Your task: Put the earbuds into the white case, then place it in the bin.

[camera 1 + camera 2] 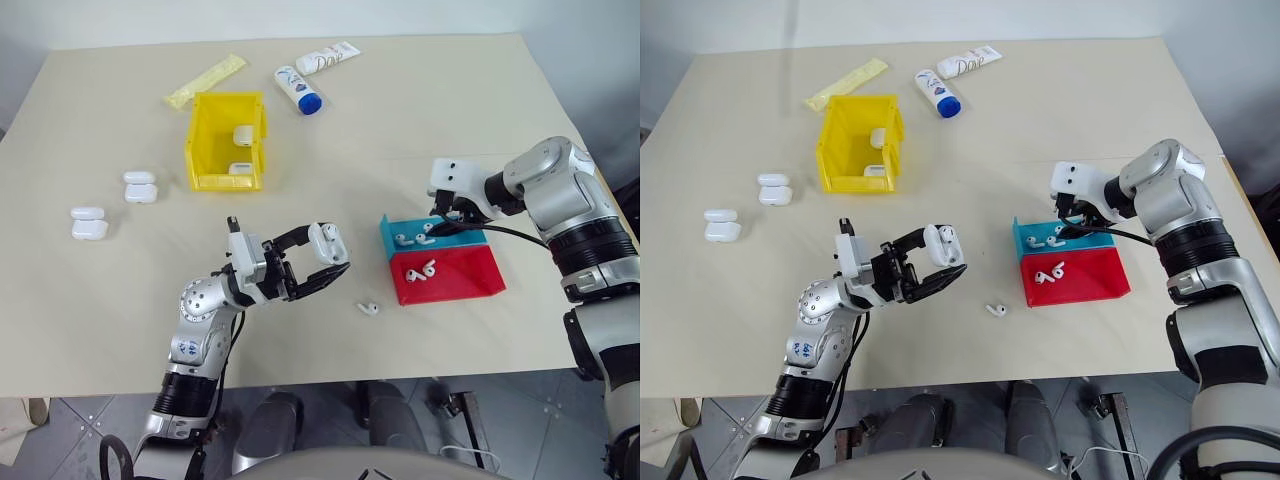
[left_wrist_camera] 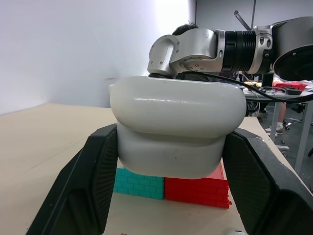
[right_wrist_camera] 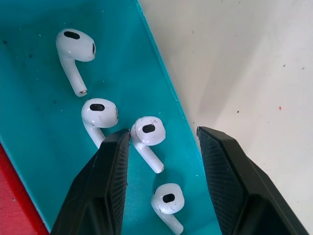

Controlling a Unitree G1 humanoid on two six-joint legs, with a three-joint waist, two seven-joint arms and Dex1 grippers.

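Step in hand: earbud pickup.
Left fingers (image 1: 322, 262) clench the glossy white rounded case (image 1: 324, 241); right fingers (image 3: 164, 161), released, straddle one tiny white plastic earbud (image 3: 146, 134) in the blue tray (image 3: 39, 127); closing follows.

Glossy white case (image 1: 323, 238), white earbuds (image 3: 146, 134); bright yellow bin (image 1: 226, 140); teal tray (image 1: 395, 229) beside red tray (image 1: 460, 270); beige bench (image 1: 420, 120); black gripper fingers (image 2: 90, 181).

My two head views look forward and down from above the table (image 1: 420, 110), taking in nearly its whole top, and they share that scene with a slight sideways offset. My left wrist view sits low and very close behind the white case (image 2: 177, 127), facing level across the table. My right wrist view looks steeply down, close over the blue tray (image 3: 44, 147).
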